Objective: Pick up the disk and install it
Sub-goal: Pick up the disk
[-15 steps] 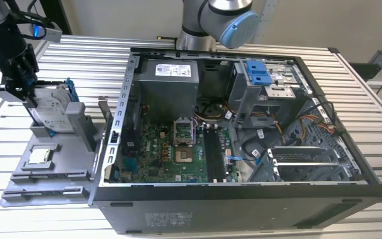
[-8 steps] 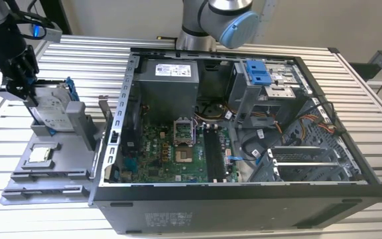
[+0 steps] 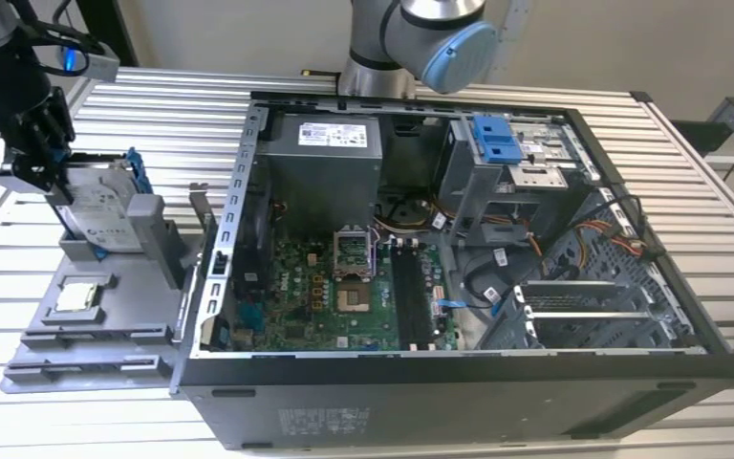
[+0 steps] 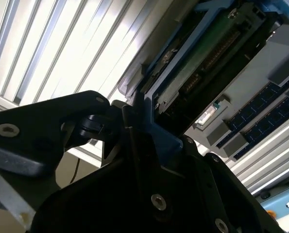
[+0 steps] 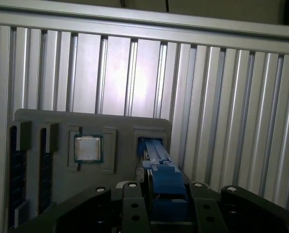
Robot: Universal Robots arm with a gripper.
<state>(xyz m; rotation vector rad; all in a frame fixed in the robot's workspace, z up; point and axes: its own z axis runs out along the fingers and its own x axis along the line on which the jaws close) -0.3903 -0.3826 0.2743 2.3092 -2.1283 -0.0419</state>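
Evidently stood on edge to offer its rim, the disk [image 3: 102, 206] is, we judge, clamped in the claw [image 5: 166, 190].

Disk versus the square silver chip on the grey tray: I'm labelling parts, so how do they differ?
The disk stands on edge; the chip lies flat. The disk is larger, rectangular and blue-framed; the chip is small and square. Both are silver and sit on the same grey tray.

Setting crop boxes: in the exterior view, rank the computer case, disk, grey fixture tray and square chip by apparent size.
Largest to smallest:
1. computer case
2. grey fixture tray
3. disk
4. square chip
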